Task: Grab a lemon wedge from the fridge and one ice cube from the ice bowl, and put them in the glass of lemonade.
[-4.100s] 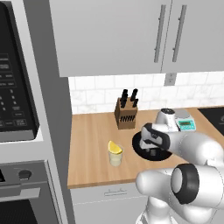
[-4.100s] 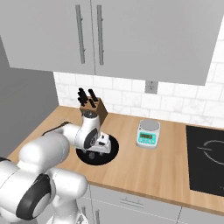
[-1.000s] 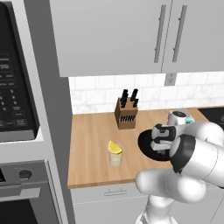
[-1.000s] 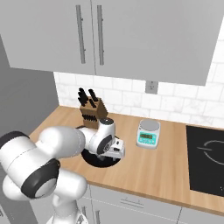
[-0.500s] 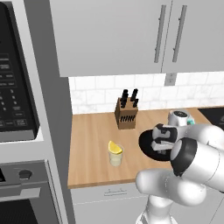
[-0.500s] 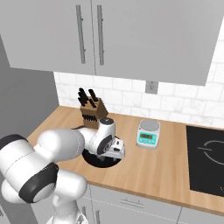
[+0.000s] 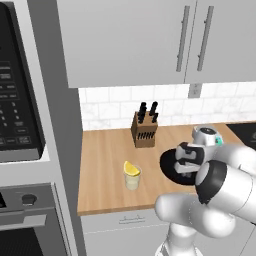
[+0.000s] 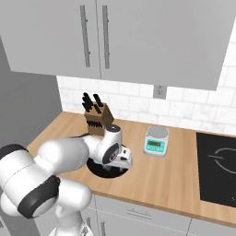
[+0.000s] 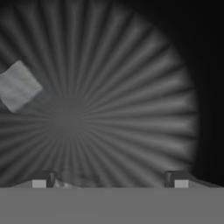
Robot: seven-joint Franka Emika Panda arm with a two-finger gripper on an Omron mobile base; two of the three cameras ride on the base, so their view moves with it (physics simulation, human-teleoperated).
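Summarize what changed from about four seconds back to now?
The arm swung farther over the ice bowl and the hand dipped toward it; the gripper is open over the bowl's floor, an ice cube off to one side, ungrasped. Glass of lemonade with the lemon wedge, knife block and scale stayed put.

**My workplace: a home kitchen**

I stand at a wooden counter [image 7: 105, 165] backed by white tile [image 8: 138, 108], with grey upper cupboards [image 7: 150, 35], a knife block [image 7: 145, 131], a kitchen scale [image 8: 156, 141], a black cooktop [image 8: 216, 168] and built-in ovens [image 7: 22, 135].
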